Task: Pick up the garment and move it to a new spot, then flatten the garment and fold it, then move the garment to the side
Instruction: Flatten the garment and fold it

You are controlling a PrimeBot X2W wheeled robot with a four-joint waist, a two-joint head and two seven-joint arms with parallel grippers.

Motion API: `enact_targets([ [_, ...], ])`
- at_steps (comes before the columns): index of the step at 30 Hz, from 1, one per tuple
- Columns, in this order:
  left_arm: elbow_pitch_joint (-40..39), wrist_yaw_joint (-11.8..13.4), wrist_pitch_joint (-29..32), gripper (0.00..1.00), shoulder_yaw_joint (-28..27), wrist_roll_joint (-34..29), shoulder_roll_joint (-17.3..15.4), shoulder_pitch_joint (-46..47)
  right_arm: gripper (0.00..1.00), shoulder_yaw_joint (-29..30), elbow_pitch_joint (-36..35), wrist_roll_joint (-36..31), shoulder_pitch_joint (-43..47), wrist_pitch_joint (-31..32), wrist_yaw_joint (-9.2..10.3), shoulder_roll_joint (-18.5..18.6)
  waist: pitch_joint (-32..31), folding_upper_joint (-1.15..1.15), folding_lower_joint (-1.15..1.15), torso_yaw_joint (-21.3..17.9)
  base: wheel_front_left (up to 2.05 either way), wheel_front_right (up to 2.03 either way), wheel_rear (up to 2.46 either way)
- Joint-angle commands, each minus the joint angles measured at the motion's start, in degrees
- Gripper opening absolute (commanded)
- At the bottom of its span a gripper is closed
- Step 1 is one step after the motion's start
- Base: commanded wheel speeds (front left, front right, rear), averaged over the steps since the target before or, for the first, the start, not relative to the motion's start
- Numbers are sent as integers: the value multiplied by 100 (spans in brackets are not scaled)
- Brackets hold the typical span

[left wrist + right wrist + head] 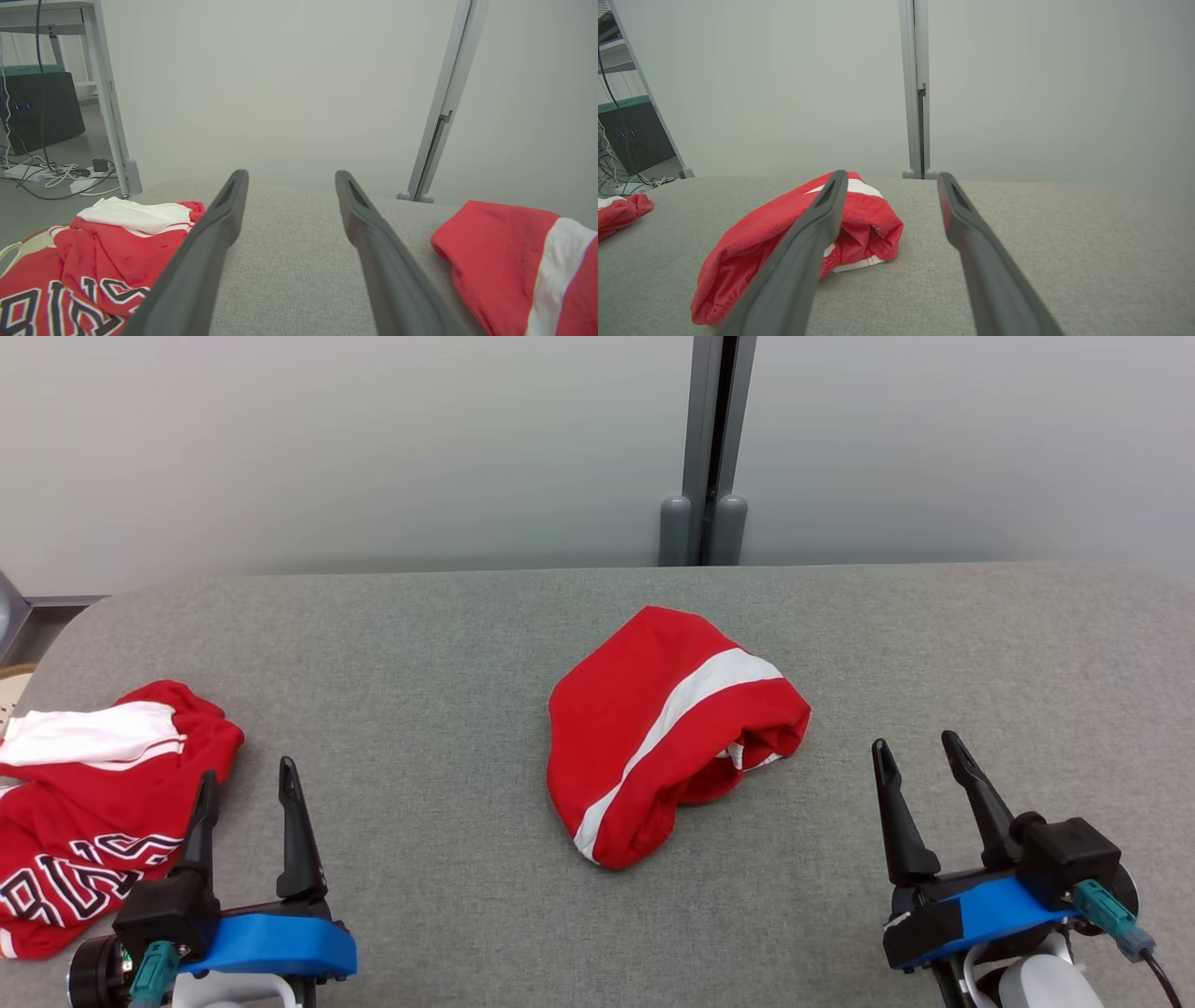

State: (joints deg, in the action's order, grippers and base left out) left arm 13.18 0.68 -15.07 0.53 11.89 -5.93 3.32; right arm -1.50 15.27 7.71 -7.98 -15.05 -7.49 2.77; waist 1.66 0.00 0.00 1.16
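A red garment [667, 733] with a white stripe lies bunched in the middle of the grey table [448, 653]. It also appears in the left wrist view as the garment [509, 261] at the right, and in the right wrist view as the garment [756, 242] left of centre. My left gripper [247, 784] hovers open near the table's front left, nothing between its fingers. My right gripper [920, 751] stands open at the front right, a little right of the garment, also empty.
A second red garment [89, 803] with white panels and black-and-white lettering lies at the table's left edge, right beside my left gripper. A pale wall with a grey post [714, 448] stands behind the table. Cables and a dark box [37, 112] sit on the floor far left.
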Motion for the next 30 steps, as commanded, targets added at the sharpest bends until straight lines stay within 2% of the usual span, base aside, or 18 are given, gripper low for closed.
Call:
enact_targets([
  [1,12,-20,-15,100,-37,-54,14,-14,100,-6,4,-35,26,-21,-1,21,-2,0,0,-2,0,0,0],
  [15,109,-219,-15,100,-168,-263,164,37,100,-40,25,-43,8,-21,-1,21,10,0,0,-45,0,0,0],
  [22,374,-522,-15,100,405,-455,222,477,100,-92,19,-58,-92,-21,-1,21,126,0,0,-117,0,0,0],
  [30,1034,-767,-15,100,1555,-564,276,970,100,-122,7,3,-164,-20,-1,21,329,0,0,-305,0,0,0],
])
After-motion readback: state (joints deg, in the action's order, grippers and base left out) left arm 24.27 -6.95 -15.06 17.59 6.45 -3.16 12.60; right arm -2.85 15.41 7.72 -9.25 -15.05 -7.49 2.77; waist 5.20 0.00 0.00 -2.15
